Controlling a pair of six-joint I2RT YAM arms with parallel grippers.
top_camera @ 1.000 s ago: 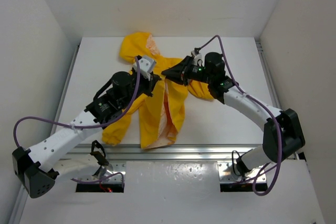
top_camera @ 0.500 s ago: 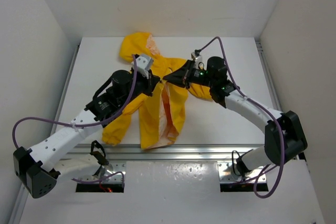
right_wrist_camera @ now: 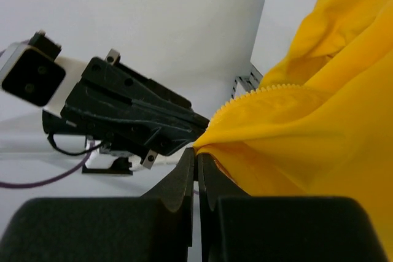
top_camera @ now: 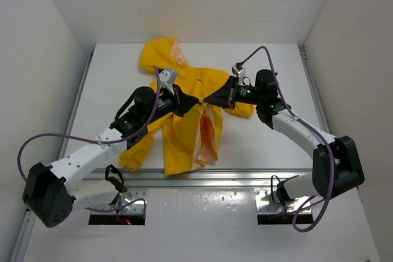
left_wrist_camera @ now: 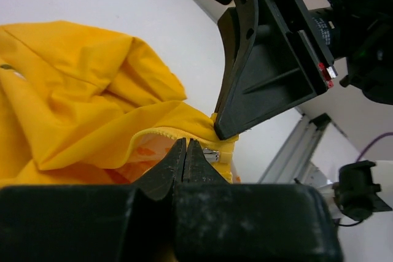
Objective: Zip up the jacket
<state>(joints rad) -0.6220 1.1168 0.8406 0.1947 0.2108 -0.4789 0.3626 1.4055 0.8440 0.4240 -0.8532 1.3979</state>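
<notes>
The yellow jacket point(top_camera: 178, 142) lies on the white table point(top_camera: 276, 145) with its hood point(top_camera: 161, 54) at the far end. Its front is open and shows orange-printed lining point(top_camera: 207, 133). My left gripper point(top_camera: 195, 100) and right gripper point(top_camera: 209, 100) meet tip to tip over the front opening. In the left wrist view the left gripper point(left_wrist_camera: 186, 144) is shut at the toothed zip edge, with a silver slider point(left_wrist_camera: 212, 155) just right of its tips. In the right wrist view the right gripper point(right_wrist_camera: 198, 151) is shut on a fold of yellow fabric point(right_wrist_camera: 319, 139) below the zip teeth point(right_wrist_camera: 258, 93).
An aluminium rail point(top_camera: 245, 177) runs along the table's near edge, just below the jacket's hem. White walls close in the table at the back and both sides. Purple cables point(top_camera: 264, 53) loop off both arms.
Both grippers have moved right and toward the near edge, staying together on the jacket's front. The front panels have spread and more lining shows.
</notes>
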